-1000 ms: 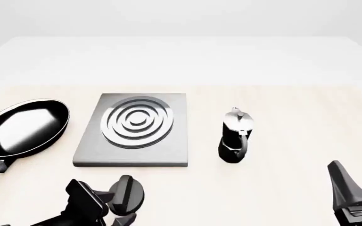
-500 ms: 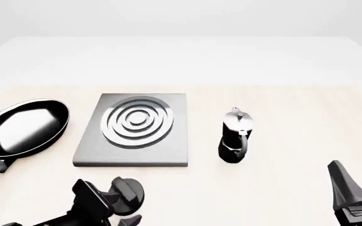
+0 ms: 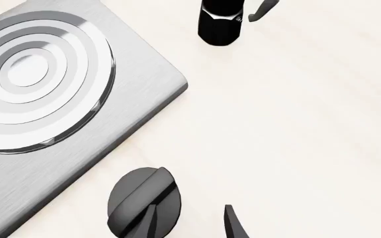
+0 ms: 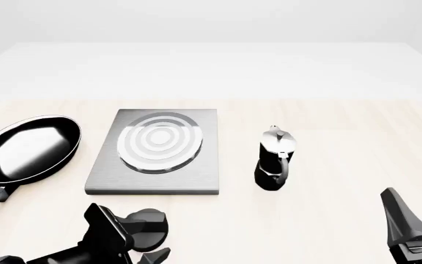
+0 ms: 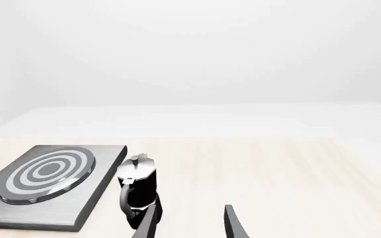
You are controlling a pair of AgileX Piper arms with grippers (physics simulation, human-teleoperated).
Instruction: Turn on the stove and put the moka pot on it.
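On the near left of the pale wooden table (image 4: 328, 220), the left gripper (image 4: 139, 242) sits low over the black oval knob (image 4: 149, 231), which lies just in front of the stove's near edge. From the left wrist view, 1 fingertip (image 3: 152, 220) lies across the knob's face while the other (image 3: 233, 225) stands clear of it on the bare table, so the claw is spread and pinches nothing.

Further back, the stove (image 4: 152, 176) lies flat, a square grey slab whose round burner (image 4: 160, 143) of silver rings fills its far part. To its left rests a glossy black frying pan (image 4: 28, 148), handle pointing toward the near edge.

Right of the stove, apart from it, the moka pot (image 4: 276, 159) stands upright on the table, black below and silver above, with its handle turned toward the near side.

At the near right corner, the right gripper (image 4: 415, 212) points upward, its 2 fingers spread apart with nothing between them. Its wrist view looks across the table at the pot (image 5: 137, 186) and the slab (image 5: 51, 198).
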